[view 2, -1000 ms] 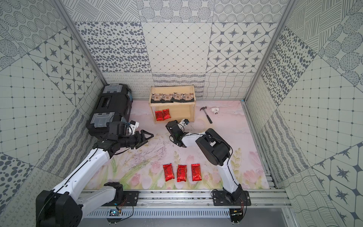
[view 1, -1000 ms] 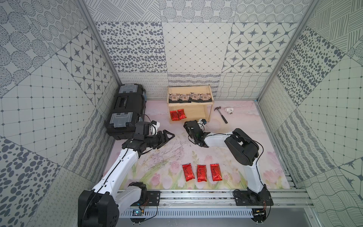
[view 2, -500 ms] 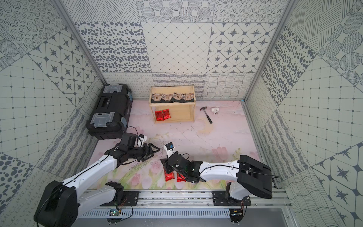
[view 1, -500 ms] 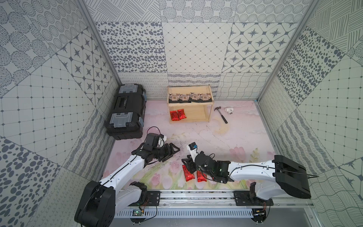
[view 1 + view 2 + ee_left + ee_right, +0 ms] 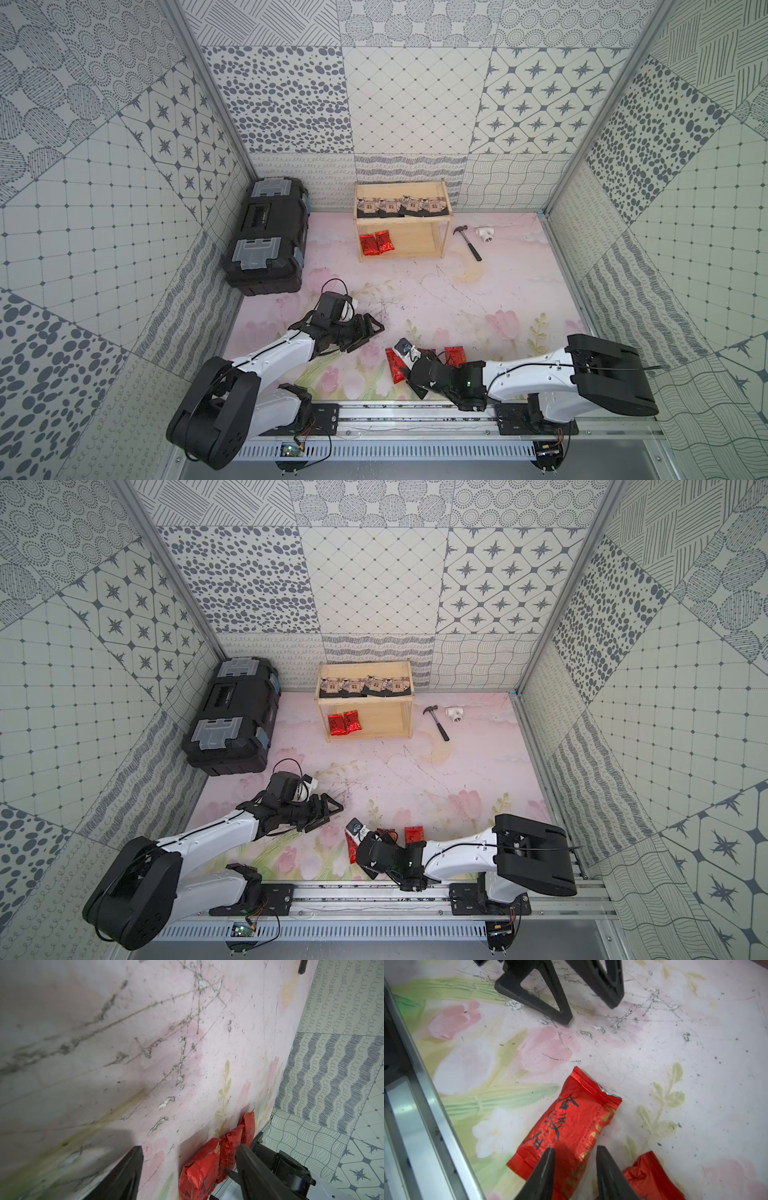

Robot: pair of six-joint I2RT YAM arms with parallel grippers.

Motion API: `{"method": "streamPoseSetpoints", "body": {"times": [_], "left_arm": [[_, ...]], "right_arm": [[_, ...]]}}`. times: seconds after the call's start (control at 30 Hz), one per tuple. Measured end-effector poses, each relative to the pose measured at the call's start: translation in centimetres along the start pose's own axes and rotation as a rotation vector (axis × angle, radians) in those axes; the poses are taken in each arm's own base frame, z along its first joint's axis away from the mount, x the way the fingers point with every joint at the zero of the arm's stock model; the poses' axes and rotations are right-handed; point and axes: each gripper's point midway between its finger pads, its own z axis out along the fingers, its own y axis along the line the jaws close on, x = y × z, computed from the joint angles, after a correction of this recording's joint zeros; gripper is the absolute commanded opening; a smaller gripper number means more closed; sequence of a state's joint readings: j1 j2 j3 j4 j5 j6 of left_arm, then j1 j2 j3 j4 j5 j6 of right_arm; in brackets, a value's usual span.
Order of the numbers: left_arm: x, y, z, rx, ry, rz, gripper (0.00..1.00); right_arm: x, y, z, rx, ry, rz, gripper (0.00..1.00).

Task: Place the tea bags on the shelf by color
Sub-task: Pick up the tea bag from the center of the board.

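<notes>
- The right claw [image 5: 575, 1154] stood just in front of the shelf [image 5: 401, 220] a second ago. It has since swung down to the near edge of the bench [image 5: 457, 291], and its arm now lies low along the rail.
- Its jaws straddle the near end of the leftmost red tea bag [image 5: 571, 1118]. The fingertips are down on the foil with a narrow gap between them; whether they pinch it yet I cannot tell.
- That packet lies flat where it lay before, first in a row of three. The middle red tea bag [image 5: 650, 1172] is just beside it and the third red tea bag [image 5: 455, 356] is beyond, now partly covered by the arm in both top views.
- The left claw [image 5: 188, 1148] has come away from the toolbox [image 5: 268, 237] toward the near middle of the bench. It is spread wide and empty, near the row but apart from it.
- The shelf is unchanged: four black tea bags [image 5: 403, 205] on the top board and two red tea bags [image 5: 376, 242] at the left end of the lower board.
- The hammer [image 5: 467, 243] has not moved.
</notes>
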State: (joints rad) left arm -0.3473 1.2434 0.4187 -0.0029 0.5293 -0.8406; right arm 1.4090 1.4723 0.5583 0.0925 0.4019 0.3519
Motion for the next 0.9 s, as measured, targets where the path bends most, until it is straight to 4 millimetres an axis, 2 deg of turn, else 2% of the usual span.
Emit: {"method": "streamPoseSetpoints", "body": {"times": [0.17, 0.4, 0.57, 0.9], "left_arm": [[0.0, -0.1, 0.7, 0.011, 0.013, 0.007, 0.70], [-0.2, -0.6, 0.9, 0.041, 0.003, 0.025, 0.58], [0.1, -0.9, 0.5, 0.072, -0.004, 0.044, 0.57], [1.2, -0.1, 0.5, 0.097, -0.006, 0.064, 0.59]], "right_arm": [[-0.1, -0.1, 0.1, 0.009, -0.010, 0.001, 0.37], [-0.1, -0.8, 1.4, 0.028, -0.011, 0.017, 0.37], [-0.6, -1.5, 2.0, 0.032, -0.024, 0.032, 0.37], [-1.1, -2.4, 2.5, 0.022, -0.026, 0.032, 0.36]]}}
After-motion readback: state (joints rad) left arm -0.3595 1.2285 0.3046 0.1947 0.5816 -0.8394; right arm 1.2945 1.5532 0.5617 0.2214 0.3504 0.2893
